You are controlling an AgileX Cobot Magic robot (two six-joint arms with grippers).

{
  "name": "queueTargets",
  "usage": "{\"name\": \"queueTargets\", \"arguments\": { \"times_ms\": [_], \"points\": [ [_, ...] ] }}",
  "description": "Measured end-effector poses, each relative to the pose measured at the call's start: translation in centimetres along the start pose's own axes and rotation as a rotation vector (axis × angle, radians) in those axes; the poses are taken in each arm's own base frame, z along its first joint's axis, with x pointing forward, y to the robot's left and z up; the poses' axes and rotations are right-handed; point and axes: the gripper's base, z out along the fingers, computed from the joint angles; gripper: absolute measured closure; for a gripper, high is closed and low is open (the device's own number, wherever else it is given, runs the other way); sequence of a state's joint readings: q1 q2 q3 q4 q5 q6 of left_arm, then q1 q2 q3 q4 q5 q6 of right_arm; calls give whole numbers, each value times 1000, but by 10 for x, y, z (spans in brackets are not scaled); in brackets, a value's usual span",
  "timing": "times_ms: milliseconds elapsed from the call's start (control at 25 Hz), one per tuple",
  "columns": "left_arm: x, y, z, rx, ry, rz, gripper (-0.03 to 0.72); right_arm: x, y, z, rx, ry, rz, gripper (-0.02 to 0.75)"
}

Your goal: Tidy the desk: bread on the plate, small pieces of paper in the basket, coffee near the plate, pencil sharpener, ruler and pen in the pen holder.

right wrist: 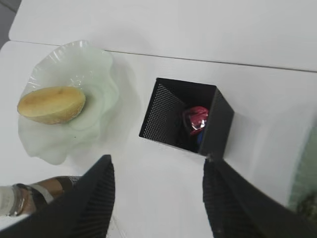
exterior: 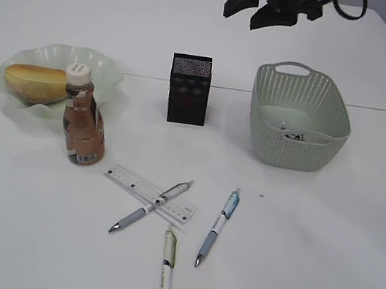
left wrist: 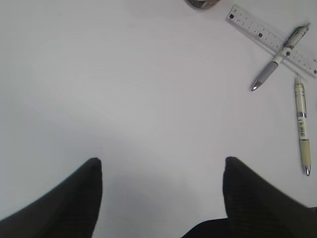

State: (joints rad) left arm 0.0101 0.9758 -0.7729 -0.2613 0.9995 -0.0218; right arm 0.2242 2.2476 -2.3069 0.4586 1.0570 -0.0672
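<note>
The bread lies on the pale green plate, and the coffee stands just in front of it. On the desk lie the ruler and three pens: a grey one across the ruler, a blue one and a yellow-green one. The black pen holder holds a red object, likely the pencil sharpener. My right gripper hangs open and empty high above the holder. My left gripper is open over bare desk, left of the ruler.
The grey-green basket stands to the right of the pen holder with small scraps of paper in its bottom. A thin seam crosses the desk behind it. The left arm does not show in the exterior view.
</note>
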Motion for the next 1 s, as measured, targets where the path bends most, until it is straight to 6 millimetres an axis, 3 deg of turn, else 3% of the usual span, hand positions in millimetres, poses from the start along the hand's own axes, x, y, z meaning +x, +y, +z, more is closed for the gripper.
{"name": "queueTargets", "arguments": {
  "times_ms": [120, 280, 600, 760, 1000],
  "points": [
    [0, 0, 0, 0, 0, 0, 132, 7, 17, -18, 69, 35, -39, 320],
    [0, 0, 0, 0, 0, 0, 137, 28, 51, -24, 101, 167, -129, 320],
    [1, 0, 0, 0, 10, 0, 139, 62, 122, -5, 125, 255, -326, 320],
    [2, 0, 0, -1, 24, 0, 139, 80, 135, 8, 114, 317, -356, 320],
    [3, 0, 0, -1, 38, 0, 139, 113, 122, 33, 154, 462, -347, 320]
  ]
}}
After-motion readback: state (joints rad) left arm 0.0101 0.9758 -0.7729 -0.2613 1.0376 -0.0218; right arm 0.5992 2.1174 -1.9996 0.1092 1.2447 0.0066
